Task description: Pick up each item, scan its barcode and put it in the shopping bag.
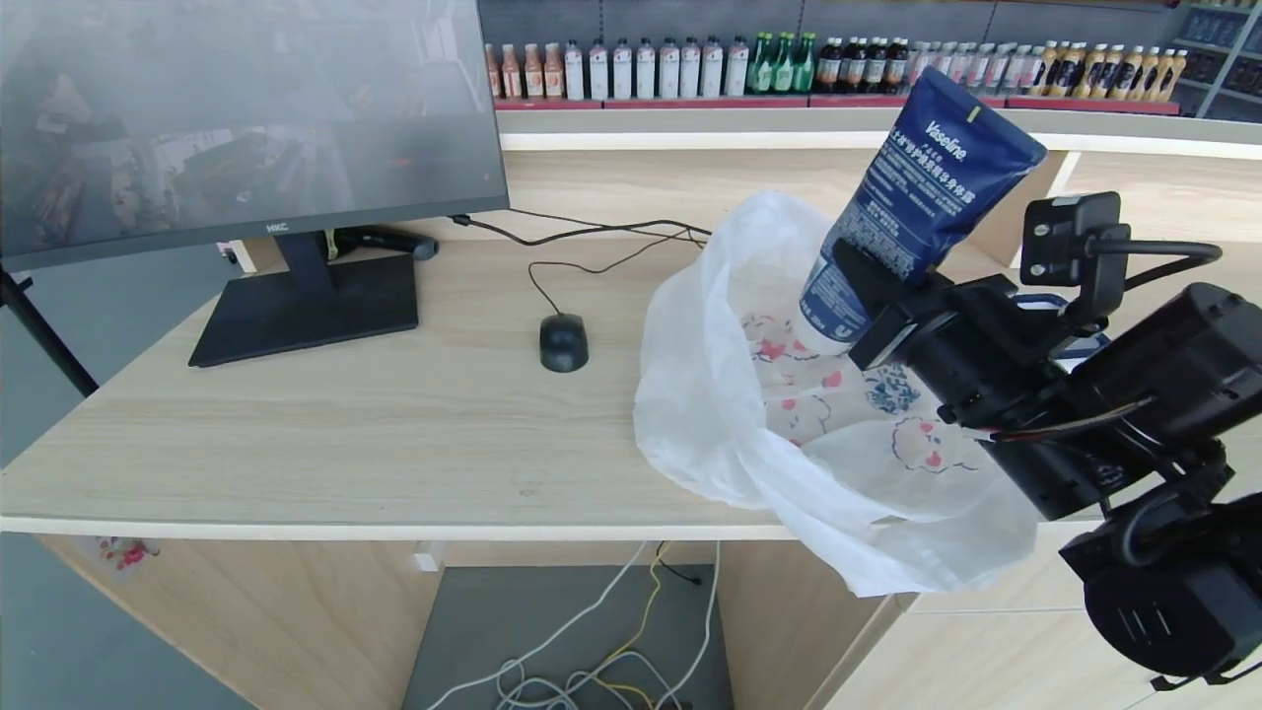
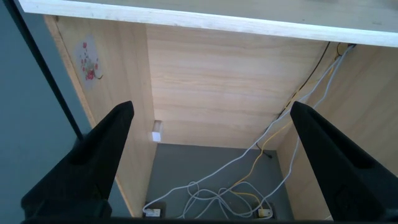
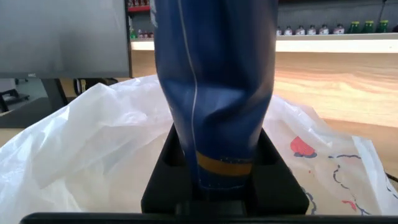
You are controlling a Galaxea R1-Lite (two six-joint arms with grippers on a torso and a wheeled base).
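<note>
Wooden counter point(image 1: 345, 434) holds monitor point(image 1: 237, 118), mouse point(image 1: 563, 342), shopping bag point(image 1: 710, 394); bottle shelves point(image 1: 690, 103) behind.

Obstacles L of bag point(image 1: 690, 385): mouse point(image 1: 563, 342), monitor point(image 1: 246, 108)

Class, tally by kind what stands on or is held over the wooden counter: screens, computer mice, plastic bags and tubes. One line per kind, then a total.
Monitor: 1
Computer mouse: 1
White shopping bag: 1
Blue tube, held over the bag between the fingers of the right gripper: 1
Total: 4
</note>
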